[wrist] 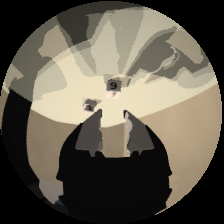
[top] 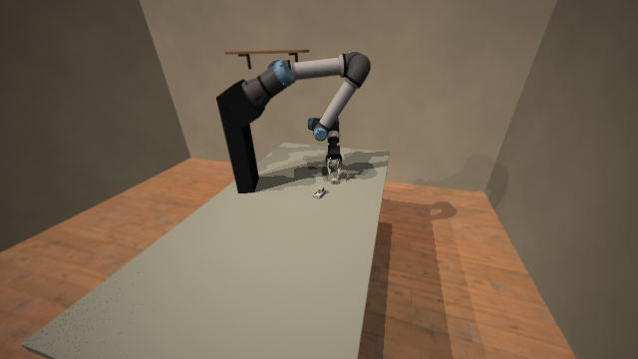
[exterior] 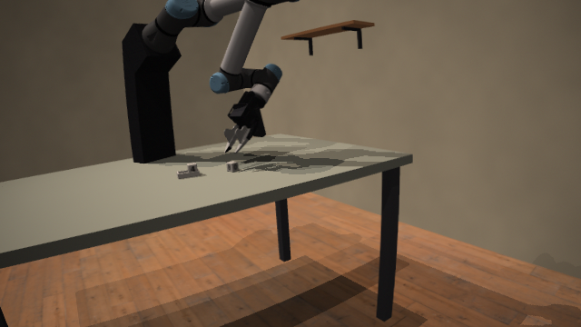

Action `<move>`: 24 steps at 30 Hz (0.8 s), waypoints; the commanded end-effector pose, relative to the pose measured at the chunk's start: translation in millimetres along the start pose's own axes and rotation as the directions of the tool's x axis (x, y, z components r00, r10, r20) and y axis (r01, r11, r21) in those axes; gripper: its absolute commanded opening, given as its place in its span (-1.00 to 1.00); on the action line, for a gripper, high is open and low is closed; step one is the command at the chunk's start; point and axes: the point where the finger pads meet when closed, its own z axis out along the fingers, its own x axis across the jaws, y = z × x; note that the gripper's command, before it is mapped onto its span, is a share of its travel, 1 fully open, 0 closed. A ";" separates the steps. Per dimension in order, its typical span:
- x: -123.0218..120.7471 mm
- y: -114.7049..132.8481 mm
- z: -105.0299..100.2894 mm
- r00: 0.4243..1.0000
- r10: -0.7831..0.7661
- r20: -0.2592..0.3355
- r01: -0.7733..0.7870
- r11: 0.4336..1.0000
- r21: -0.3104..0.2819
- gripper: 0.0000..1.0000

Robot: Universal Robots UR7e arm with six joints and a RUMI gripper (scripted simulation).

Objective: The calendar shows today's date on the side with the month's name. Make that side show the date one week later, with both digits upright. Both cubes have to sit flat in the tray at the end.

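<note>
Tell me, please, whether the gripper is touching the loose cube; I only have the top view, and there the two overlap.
Observer: No. In the exterior view the gripper hangs above the loose cube with a visible gap, and it holds nothing.
Operator: Thank you. Where does that cube sit?
Observer: On the table, outside the tray, which carries the other cube.
Operator: Can you read a digit on it?
Observer: In the wrist view, the face towards the camera shows what looks like a 9.
</note>
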 end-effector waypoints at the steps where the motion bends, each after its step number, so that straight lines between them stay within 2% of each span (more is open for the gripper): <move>1: 0.8 -8.2 9.4 1.000 0.001 -0.001 -0.001 1.000 -0.001 -0.44; 24: 0.6 -32.4 33.2 1.000 0.001 -0.001 -0.001 1.000 0.000 -0.44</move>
